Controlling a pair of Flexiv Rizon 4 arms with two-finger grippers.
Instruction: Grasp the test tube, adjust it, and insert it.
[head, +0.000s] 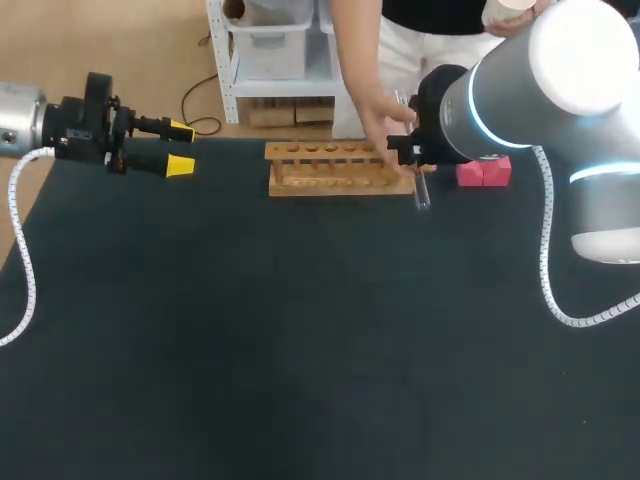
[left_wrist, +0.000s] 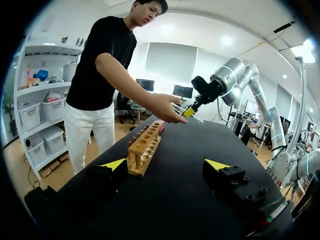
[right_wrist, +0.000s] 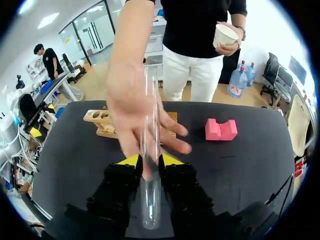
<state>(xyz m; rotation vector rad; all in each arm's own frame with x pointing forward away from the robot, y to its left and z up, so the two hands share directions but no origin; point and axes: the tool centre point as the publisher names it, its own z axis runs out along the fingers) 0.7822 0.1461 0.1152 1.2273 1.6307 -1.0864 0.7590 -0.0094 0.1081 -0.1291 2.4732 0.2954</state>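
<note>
— Where is the test tube (right_wrist: 150, 150)?

— Clamped in the right jaws. The yellow tips press on it from both sides partway along its length, and its rounded end slants down toward the surface. A person's hand (right_wrist: 135, 115) reaches over the surface (head: 300, 330) and has fingers on the tube's upper part. The wooden rack (head: 335, 168) lies just beyond, near the far edge, with a pink block (right_wrist: 221, 129) beside it.

— And the other arm?

— The left jaws hang released over the surface's left side, well apart from everything and holding nothing.

— How will the tube handle?

— Probably light, stiff, smooth and breakable (it looks like clear glass, though plastic can't be ruled out). Squeezed hard it may crack, and held loosely it may slide or swivel between the tips. A gentle hold on the straight wall, away from the open rim, seems safest. That leaves the rounded end free to enter a rack hole.
</note>
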